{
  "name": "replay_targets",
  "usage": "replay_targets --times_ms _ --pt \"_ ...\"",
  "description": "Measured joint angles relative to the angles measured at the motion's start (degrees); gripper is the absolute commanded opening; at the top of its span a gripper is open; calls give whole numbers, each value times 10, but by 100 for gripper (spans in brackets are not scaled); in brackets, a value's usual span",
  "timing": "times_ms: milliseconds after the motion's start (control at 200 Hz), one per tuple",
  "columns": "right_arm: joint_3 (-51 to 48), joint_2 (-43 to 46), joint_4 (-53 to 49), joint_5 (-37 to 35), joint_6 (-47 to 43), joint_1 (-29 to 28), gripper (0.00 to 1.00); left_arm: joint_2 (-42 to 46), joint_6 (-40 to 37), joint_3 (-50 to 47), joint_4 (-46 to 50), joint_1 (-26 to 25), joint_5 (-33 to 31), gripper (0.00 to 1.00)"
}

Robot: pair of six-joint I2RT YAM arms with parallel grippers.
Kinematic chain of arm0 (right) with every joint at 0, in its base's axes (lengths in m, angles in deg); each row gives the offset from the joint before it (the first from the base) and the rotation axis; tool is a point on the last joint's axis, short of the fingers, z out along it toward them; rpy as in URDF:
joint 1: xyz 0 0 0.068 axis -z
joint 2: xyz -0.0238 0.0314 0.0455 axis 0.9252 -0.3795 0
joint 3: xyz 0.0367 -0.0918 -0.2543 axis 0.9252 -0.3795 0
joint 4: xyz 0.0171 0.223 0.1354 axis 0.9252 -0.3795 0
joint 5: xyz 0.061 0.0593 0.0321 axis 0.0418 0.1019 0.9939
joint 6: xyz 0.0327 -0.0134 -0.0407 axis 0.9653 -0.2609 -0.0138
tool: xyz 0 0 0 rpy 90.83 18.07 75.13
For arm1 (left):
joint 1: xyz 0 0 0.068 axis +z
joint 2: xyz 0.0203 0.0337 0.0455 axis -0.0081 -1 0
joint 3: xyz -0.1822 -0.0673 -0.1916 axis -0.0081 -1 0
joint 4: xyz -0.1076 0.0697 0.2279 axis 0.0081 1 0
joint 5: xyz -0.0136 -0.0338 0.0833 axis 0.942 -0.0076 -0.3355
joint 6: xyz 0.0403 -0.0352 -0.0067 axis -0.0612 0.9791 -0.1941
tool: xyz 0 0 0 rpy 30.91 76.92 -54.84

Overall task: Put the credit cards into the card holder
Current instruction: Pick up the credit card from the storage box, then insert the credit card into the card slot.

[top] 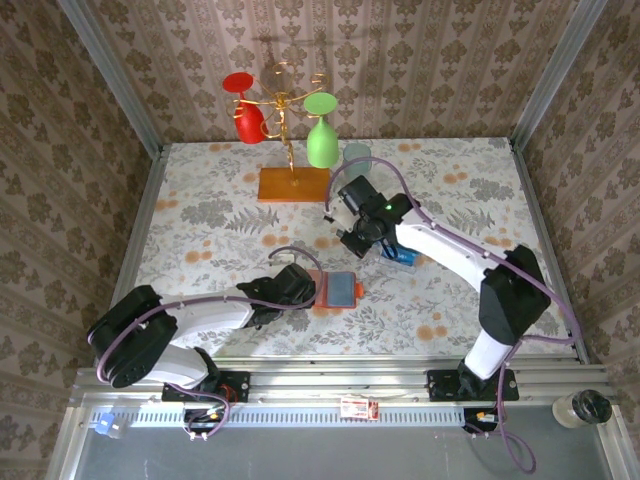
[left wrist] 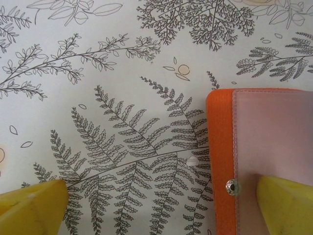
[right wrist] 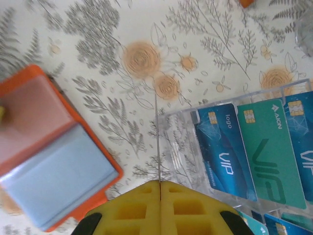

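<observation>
The card holder lies open on the table, orange-red with a pink flap and a greyish-blue pocket. My left gripper is open at its left edge: one yellow finger rests on the pink flap, the other on the tablecloth. My right gripper is shut on a credit card, seen edge-on as a thin line sticking out between the pads. It hangs between the holder and a clear tray. In that tray lie more credit cards, blue and teal.
A wooden stand at the back carries a red glass and a green glass. A pale glass stands next to it. Patterned walls close in the table on three sides.
</observation>
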Motion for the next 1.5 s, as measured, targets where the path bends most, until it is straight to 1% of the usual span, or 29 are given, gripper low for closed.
replay_targets --times_ms 140,225,370,485,635,785,965,1075,1500 --pt "-21 47 14 50 64 0 0 13 0 0 5 0 0 100" --pt "-54 74 41 85 122 0 0 20 0 0 7 0 0 100" --pt "-145 107 116 149 236 0 0 28 1 0 10 0 -1 100" --pt "-221 116 189 192 338 0 0 31 5 -5 11 0 -3 100" --pt "-294 116 280 223 449 0 0 31 8 -16 13 0 -5 100" --pt "-334 115 350 239 528 0 0 35 11 -23 16 0 -5 100" --pt "-354 90 431 261 589 0 0 38 14 -25 17 0 -6 100" --pt "-361 68 461 267 613 0 0 40 15 -27 18 0 -7 100" --pt "-369 19 503 277 640 0 0 79 15 -27 25 0 -12 100"
